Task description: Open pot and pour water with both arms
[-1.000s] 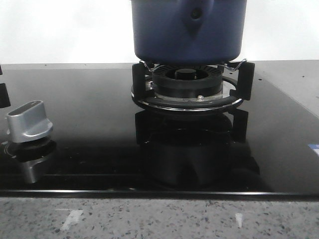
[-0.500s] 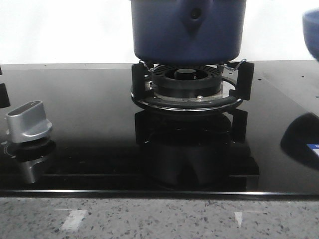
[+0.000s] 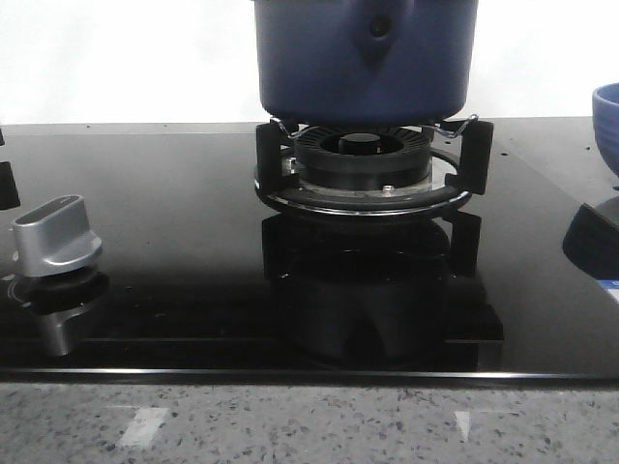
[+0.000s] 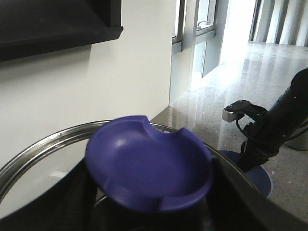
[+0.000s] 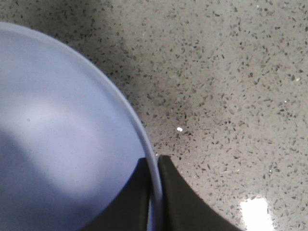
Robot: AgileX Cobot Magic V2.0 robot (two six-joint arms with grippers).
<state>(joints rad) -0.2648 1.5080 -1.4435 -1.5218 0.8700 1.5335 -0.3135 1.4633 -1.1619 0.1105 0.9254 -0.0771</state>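
The dark blue pot stands on the burner at the back middle; its top is cut off by the frame. In the left wrist view my left gripper is shut on the blue knob of a lid with a silver rim. My right gripper is shut on the rim of a light blue bowl over speckled counter. The bowl shows at the front view's right edge and in the left wrist view. Neither gripper shows in the front view.
The black burner ring sits on a glossy black glass hob. A silver control knob stands at the front left. Speckled stone counter runs along the front. The right arm shows in the left wrist view.
The light blue bowl came into view at the right edge of the front view and has moved downward. The pot has not moved.
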